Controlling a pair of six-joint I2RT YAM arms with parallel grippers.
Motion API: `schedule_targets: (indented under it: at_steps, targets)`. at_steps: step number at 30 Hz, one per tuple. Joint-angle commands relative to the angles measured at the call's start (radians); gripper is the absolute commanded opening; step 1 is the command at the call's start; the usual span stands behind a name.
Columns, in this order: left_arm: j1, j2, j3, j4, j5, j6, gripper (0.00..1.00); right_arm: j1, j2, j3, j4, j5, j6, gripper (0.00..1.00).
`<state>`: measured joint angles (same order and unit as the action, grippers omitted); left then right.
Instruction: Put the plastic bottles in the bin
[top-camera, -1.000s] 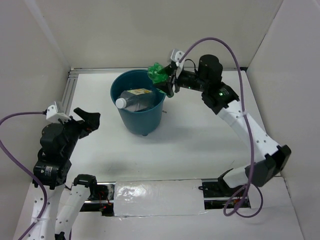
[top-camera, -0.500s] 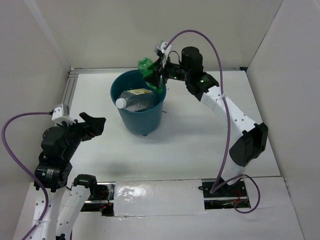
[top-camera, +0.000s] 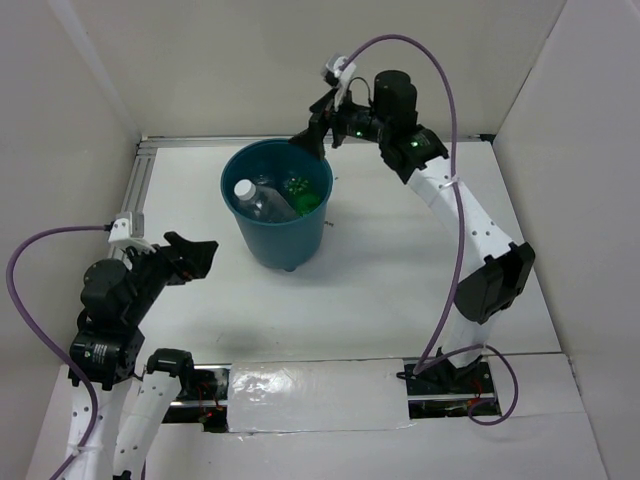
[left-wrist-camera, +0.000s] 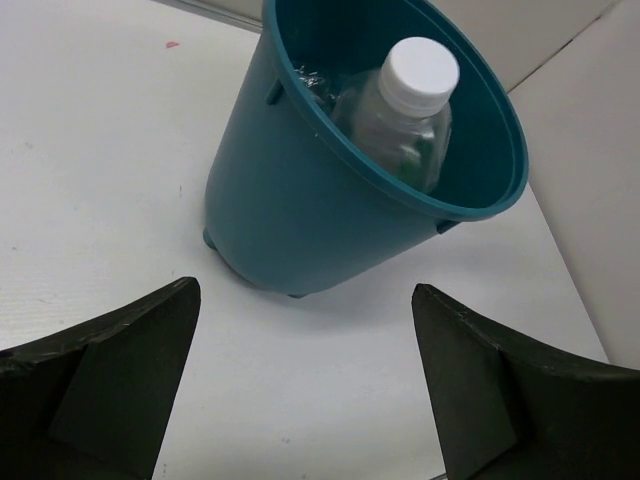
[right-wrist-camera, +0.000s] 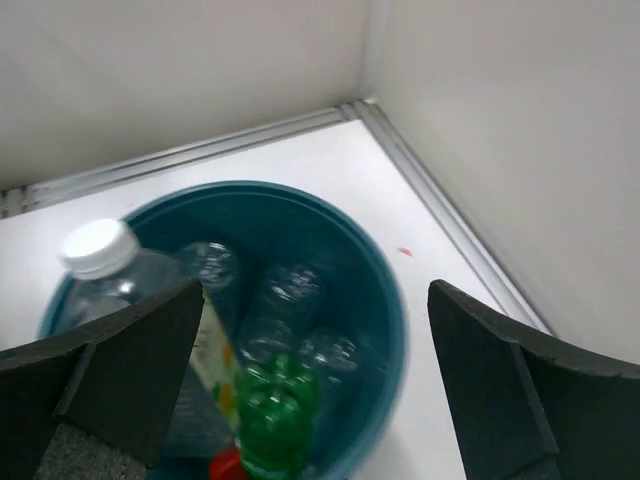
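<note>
Green bottle blurred in bin; red-capped bottle mostly cut off

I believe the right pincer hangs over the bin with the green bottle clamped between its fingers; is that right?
Not quite: the right pincer does hang over the bin, but it is open and empty. The green bottle lies inside the bin, as the right wrist view shows.

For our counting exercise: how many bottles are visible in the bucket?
6, all in the bucket: white-capped bottle left, green bottle and red-capped bottle nearest, three clear bottles behind. More may hide underneath.
</note>
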<state>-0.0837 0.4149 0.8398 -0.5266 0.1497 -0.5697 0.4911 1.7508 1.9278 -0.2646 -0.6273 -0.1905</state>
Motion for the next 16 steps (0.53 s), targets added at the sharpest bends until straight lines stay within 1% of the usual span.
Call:
schedule_targets:
  at_steps: [1,2,3,4,5,6,7,8,9,10,11,13,14,15,16]
  targets:
    - [-0.004,-0.013,0.008,0.08,0.062,0.045,1.0,-0.107,-0.05,0.066,-0.088,0.096,0.055,1.0]
    - [-0.004,-0.004,0.008,0.091,0.071,0.059,1.0,-0.137,-0.05,0.083,-0.152,0.142,0.066,1.0]
    - [-0.004,-0.004,0.008,0.091,0.094,0.074,1.0,-0.164,-0.05,0.103,-0.198,0.171,0.112,1.0]
    - [-0.004,0.005,0.021,0.103,0.109,0.074,1.0,-0.231,-0.04,0.141,-0.241,0.188,0.132,1.0]
    - [-0.004,0.018,0.021,0.103,0.125,0.088,1.0,-0.267,-0.04,0.142,-0.284,0.189,0.146,1.0]
    - [-0.004,0.018,0.021,0.118,0.161,0.088,1.0,-0.295,-0.04,0.142,-0.364,0.198,0.146,1.0]
    - [-0.004,0.028,0.021,0.134,0.177,0.097,1.0,-0.315,-0.04,0.102,-0.395,0.233,0.16,1.0]
    - [-0.004,0.028,0.021,0.143,0.194,0.097,1.0,-0.325,-0.063,0.061,-0.418,0.285,0.16,1.0]
    - [-0.004,0.038,0.012,0.152,0.211,0.097,1.0,-0.325,-0.104,0.015,-0.447,0.382,0.16,1.0]
    - [-0.004,0.038,0.012,0.175,0.243,0.097,1.0,-0.325,-0.131,-0.037,-0.447,0.418,0.16,1.0]
    - [-0.004,0.047,0.001,0.187,0.258,0.097,1.0,-0.325,-0.158,-0.15,-0.447,0.449,0.145,1.0]
    - [-0.004,0.059,-0.013,0.211,0.286,0.087,1.0,-0.336,-0.273,-0.283,-0.391,0.491,0.111,1.0]
    - [-0.004,0.059,-0.022,0.232,0.3,0.087,1.0,-0.348,-0.321,-0.428,-0.349,0.515,0.111,1.0]
    - [-0.004,0.073,-0.022,0.241,0.3,0.087,1.0,-0.358,-0.37,-0.496,-0.303,0.531,0.121,1.0]
    - [-0.004,0.082,-0.022,0.25,0.326,0.087,1.0,-0.367,-0.46,-0.551,-0.239,0.52,0.122,1.0]
